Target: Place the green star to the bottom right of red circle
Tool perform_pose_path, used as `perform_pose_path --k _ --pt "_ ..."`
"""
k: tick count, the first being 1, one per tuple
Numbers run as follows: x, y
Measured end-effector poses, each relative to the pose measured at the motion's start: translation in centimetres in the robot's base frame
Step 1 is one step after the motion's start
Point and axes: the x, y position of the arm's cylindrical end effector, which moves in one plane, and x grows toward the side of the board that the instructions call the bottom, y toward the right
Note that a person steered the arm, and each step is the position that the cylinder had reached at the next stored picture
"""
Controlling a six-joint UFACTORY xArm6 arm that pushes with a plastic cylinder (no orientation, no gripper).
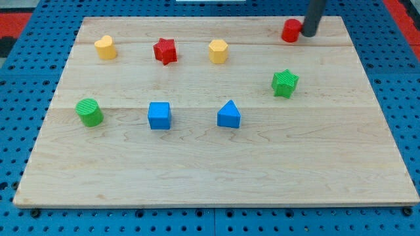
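Note:
The green star lies on the wooden board at the view's right, a little above mid height. The red circle sits near the board's top edge, almost straight above the star and slightly to its right. My tip stands right beside the red circle on its right side, touching it or nearly so. The tip is well above the green star and a little to its right, apart from it.
A yellow heart, a red star and a yellow hexagon form a row along the top. A green cylinder, a blue cube and a blue triangle lie across the middle. The wooden board rests on blue pegboard.

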Motion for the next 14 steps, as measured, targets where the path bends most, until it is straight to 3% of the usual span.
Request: perform_pose_path --k 1,2,4,6,7,8,10,12,14 --pt "2.2 -0.4" --pt "10.0 4.8" --pt "16.1 2.1" --pt "16.1 -5.2" --pt "13.2 -8.3" --pt "10.7 -9.0" --pt "16.4 -10.6" --pt "11.3 -13.6" --pt "9.9 -10.3"
